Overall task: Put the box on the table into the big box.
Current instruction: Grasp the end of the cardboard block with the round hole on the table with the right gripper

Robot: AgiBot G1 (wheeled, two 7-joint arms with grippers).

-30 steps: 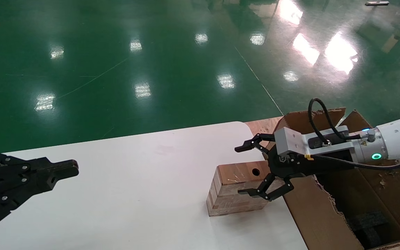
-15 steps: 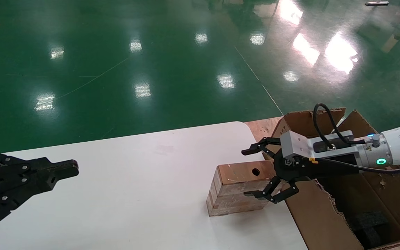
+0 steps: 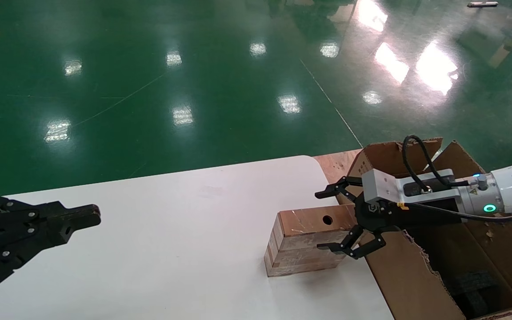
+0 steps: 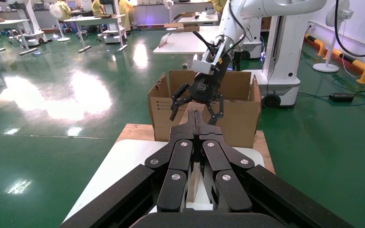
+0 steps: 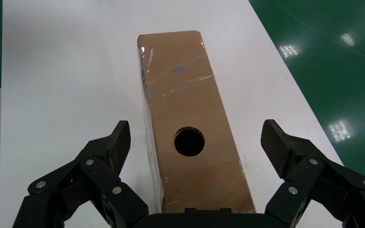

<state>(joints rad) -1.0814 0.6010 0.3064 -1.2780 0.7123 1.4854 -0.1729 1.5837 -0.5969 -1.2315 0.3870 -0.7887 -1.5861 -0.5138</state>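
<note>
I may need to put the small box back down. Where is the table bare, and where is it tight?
The table is bare between the left gripper and the box. It is crowded at the right edge, where the open right gripper straddles the box's end beside the big box.

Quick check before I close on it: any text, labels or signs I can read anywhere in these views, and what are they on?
None can be read.
Printed lines on the big box, on its outer side: too small to read.
Logo on the right gripper body: unreadable.
Yellow warning triangle on the right wrist: a sign, no words legible.
The box on the table: only tape and a round hole, no print.
Left gripper, parked at the table's left: unmarked.
</note>
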